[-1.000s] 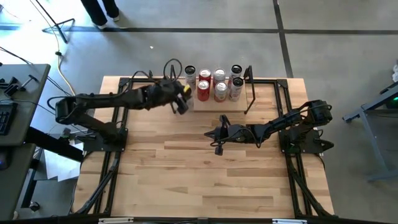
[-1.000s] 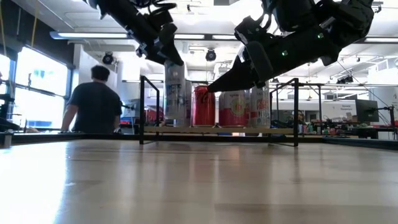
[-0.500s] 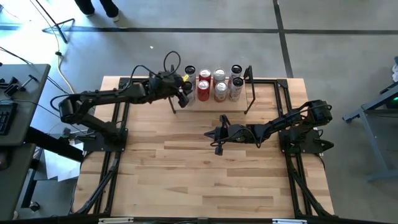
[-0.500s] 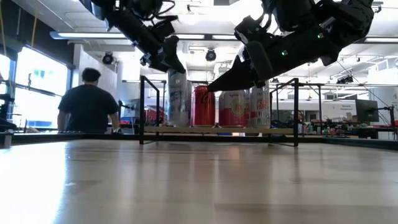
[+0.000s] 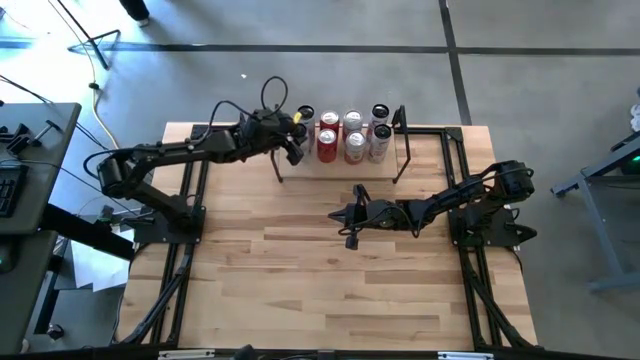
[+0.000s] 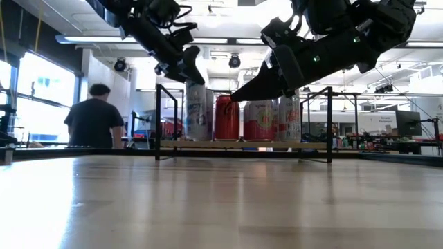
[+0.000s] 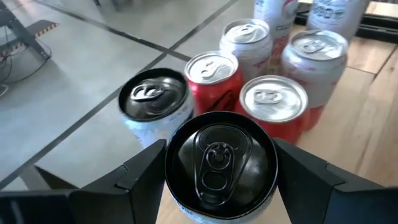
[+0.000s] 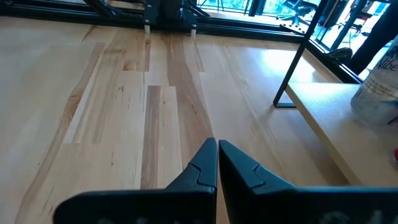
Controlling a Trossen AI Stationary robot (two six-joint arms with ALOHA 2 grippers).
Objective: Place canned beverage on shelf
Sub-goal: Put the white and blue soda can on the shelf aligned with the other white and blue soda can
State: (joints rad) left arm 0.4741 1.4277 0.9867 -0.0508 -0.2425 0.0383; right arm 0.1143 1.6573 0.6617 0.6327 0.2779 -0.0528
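Since a second ago our left tool (image 7: 221, 186) has carried the black-topped can (image 7: 221, 167), pinched between its fingers, over the shelf's (image 5: 385, 168) left end beside the other cans (image 5: 352, 138); we should just open and release it.

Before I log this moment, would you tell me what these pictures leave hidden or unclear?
- Held can, left wrist view: only its dark top shows between the left gripper fingers; label unseen.
- Cans on the shelf, high view: too small to read.
- Rear cans, left wrist view: cut by the edge.
- Right gripper: shut, empty.
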